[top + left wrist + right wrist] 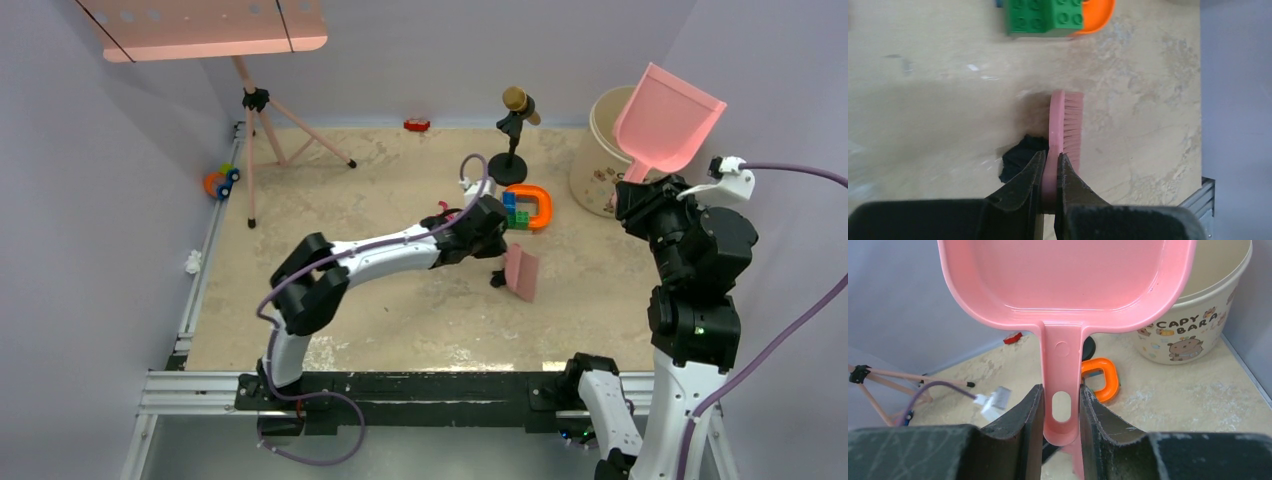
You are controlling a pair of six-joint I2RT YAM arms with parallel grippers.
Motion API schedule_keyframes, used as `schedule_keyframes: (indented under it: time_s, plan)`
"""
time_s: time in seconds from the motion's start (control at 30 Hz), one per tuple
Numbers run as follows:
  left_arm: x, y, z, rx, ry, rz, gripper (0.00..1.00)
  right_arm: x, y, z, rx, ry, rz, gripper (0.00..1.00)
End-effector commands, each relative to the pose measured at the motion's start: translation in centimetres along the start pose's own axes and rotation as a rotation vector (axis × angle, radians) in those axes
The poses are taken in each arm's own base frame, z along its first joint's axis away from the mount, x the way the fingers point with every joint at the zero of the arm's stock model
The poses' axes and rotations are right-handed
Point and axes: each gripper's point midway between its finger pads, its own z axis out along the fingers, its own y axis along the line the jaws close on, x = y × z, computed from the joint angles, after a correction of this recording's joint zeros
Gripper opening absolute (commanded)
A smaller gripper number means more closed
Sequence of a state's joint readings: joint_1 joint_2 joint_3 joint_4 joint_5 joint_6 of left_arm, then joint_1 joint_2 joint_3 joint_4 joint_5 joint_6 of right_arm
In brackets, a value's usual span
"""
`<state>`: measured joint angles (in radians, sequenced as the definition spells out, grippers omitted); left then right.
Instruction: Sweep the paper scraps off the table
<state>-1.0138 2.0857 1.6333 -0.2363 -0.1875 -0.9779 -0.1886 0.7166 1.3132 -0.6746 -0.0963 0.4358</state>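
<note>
The left tool (1050, 161) is clamped on the handle of the pink brush (1063, 125), which stands on edge on the table (938, 100), with its bristles facing right in the wrist view. A dark paper scrap (1017, 159) lies on the table against the brush's back, just left of the fingers. Farther off, green blocks (1043, 17) sit beside an orange ring (1098, 15). The right tool (1062, 390) grips the handle of the pink dustpan (1063, 280), held up off the table near the cream bucket (1193, 335) at the far right. A small white wad (192, 262) sits at the left rail.
</note>
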Motion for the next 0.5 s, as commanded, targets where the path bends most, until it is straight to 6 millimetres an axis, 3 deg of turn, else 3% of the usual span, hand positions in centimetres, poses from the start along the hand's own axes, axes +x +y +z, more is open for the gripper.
schedule_keyframes:
  time_s: [0.0, 0.17, 0.3, 0.47]
  plan:
    - [-3.9, 6.6, -7.7, -0.230, -0.131, 0.155, 0.00, -0.1, 0.5, 0.2, -0.028, 0.024, -0.044, 0.00]
    - [-7.5, 11.3, -12.4, -0.392, -0.206, 0.325, 0.00, 3.1, 1.1, 1.2, -0.113, 0.142, -0.060, 0.00]
    - [-10.0, 10.1, -15.2, -0.372, -0.245, 0.428, 0.00, 7.1, 1.5, 2.4, -0.189, 0.347, -0.069, 0.00]
    - [-14.1, 7.8, -17.7, -0.295, -0.390, 0.374, 0.00, 6.8, 1.1, 2.2, -0.171, 0.319, -0.083, 0.00]
